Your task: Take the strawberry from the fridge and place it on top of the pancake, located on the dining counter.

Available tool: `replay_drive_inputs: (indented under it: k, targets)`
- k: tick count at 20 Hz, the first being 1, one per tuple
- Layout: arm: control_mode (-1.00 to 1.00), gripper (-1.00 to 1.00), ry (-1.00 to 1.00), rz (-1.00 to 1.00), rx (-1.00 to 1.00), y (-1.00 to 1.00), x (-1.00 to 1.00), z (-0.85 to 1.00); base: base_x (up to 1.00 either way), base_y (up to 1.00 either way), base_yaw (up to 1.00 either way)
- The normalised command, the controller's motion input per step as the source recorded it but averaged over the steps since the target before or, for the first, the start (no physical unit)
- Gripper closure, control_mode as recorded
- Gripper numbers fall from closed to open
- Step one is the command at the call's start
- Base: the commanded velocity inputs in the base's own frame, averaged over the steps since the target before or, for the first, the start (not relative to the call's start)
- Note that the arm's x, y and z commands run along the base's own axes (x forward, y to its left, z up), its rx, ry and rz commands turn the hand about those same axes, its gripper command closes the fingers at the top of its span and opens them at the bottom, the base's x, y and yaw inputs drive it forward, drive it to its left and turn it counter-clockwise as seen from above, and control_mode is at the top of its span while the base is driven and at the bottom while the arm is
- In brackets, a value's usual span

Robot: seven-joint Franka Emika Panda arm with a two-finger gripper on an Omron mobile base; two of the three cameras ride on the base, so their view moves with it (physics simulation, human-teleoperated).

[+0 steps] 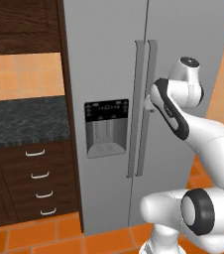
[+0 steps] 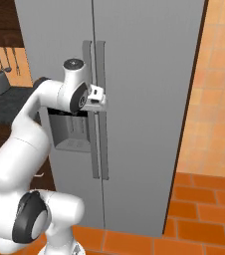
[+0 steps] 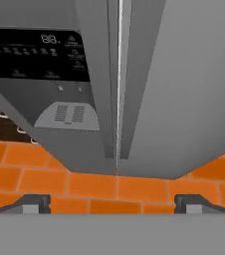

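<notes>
At the middle seam of the closed fridge (image 1: 114, 74), the tool (image 2: 98, 97) stands wide open and empty just beside the two long vertical handles (image 1: 144, 106), the strawberry presumably being behind the doors, unseen.

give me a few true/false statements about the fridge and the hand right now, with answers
1. Both fridge doors are closed. True.
2. The hand is at the door handles. True.
3. The hand is shut on a strawberry. False: its fingers stand wide apart with nothing between them.
4. The dispenser panel is in the right door. False: it is in the left door.
5. The floor is orange tile. True.
</notes>
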Motion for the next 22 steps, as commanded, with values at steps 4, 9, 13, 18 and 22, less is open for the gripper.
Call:
replay_drive_inputs:
  k: [4,9,13,18,22]
  targets:
    - [-1.0,-1.0,-0.26,0.0,0.01,-0.06,0.97,-0.16,0.0,0.0,0.0]
    - [-1.0,-1.0,-0.01,0.0,0.13,-0.3,0.52,0.0,0.0,0.0,0.0]
    - [-1.0,-1.0,-0.04,-0.01,0.03,-0.03,0.52,-0.01,0.0,0.0,0.0]
    - [-1.0,-1.0,-0.02,-0.07,0.0,-0.01,0.67,-0.06,0.0,0.0,0.0]
    - [-1.0,-1.0,0.0,-0.07,0.0,0.0,0.47,-0.02,0.0,0.0,0.0]
